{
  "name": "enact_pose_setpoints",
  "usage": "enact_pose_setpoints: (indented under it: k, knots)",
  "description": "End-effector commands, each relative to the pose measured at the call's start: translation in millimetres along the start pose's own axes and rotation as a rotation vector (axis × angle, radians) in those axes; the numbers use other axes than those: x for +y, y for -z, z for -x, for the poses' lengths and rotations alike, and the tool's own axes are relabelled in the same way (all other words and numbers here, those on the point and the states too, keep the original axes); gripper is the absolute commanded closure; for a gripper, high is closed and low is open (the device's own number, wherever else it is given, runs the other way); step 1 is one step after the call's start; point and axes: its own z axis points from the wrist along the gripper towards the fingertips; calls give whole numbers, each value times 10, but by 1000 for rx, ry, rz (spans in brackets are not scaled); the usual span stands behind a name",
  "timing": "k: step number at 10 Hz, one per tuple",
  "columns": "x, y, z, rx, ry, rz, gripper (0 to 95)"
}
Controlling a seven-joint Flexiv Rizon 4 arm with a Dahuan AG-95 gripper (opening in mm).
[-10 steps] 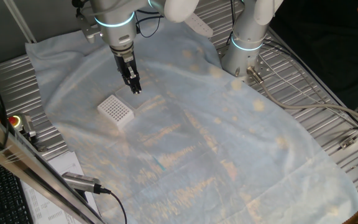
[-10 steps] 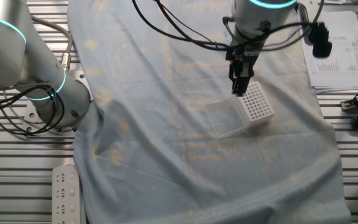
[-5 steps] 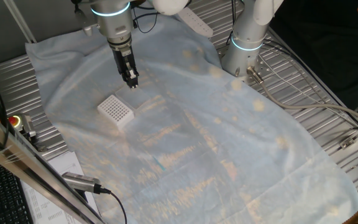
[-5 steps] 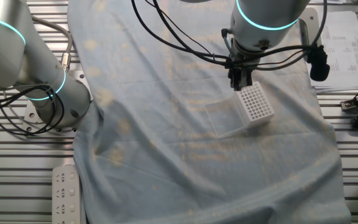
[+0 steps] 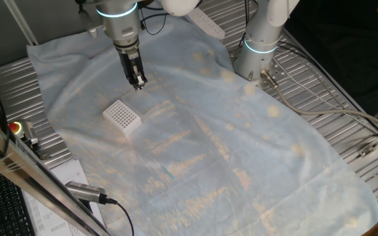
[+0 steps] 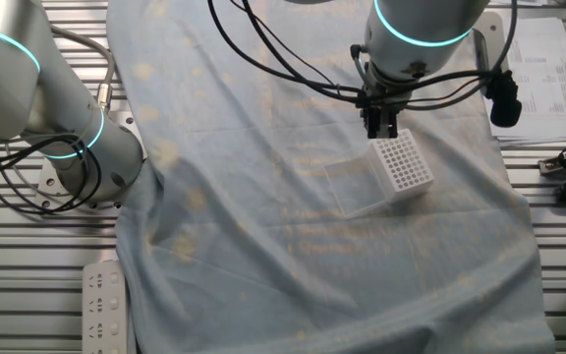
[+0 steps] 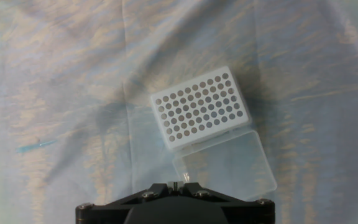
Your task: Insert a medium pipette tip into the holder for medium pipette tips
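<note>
A pale blue, wrinkled cloth (image 5: 195,131) with faint yellowish blotches covers most of the ribbed metal table (image 5: 333,98), whose bare slats show along the edges. On the cloth sits the small white square plastic block with a grid of dark holes, the holder for medium pipette tips (image 5: 122,115), and its clear hinged lid (image 7: 225,163) lies open flat against one side (best seen from the hand view). The black two-finger gripper (image 5: 137,82) hangs above the cloth just beyond the holder, pointing down; its fingers are pressed together with nothing between them. The tiny slender teal-tinted plastic cone, the medium pipette tip (image 7: 36,146), lies flat on the cloth, well apart from the holder, on its lid-free side.

A second silver arm base with a glowing teal ring (image 5: 261,46) stands at the table's edge. Printed paper sheets (image 6: 534,84) lie beside the cloth, a white power strip (image 6: 101,305) rests on the slats, and a red button (image 5: 15,126) sits near a corner.
</note>
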Motion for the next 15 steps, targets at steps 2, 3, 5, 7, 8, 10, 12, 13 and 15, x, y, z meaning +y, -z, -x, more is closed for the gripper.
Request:
enact_pose_setpoints:
  k: [2,3,5,7,8,10,12,13,15]
  knots:
    - [0,3,0,0,0,-1,950]
    - [0,3,0,0,0,-1,950]
    - [0,3,0,0,0,-1,950]
    - [-9,16,-6,-4,34,-2,950]
    - [-9,17,-6,-5,55,-2,950]
    - [-9,17,-6,-5,81,-2,950]
    - [-21,26,-9,-7,93,-1,950]
    - [-24,28,-10,-7,85,0,950]
    - [-24,28,-9,-7,75,-9,950]
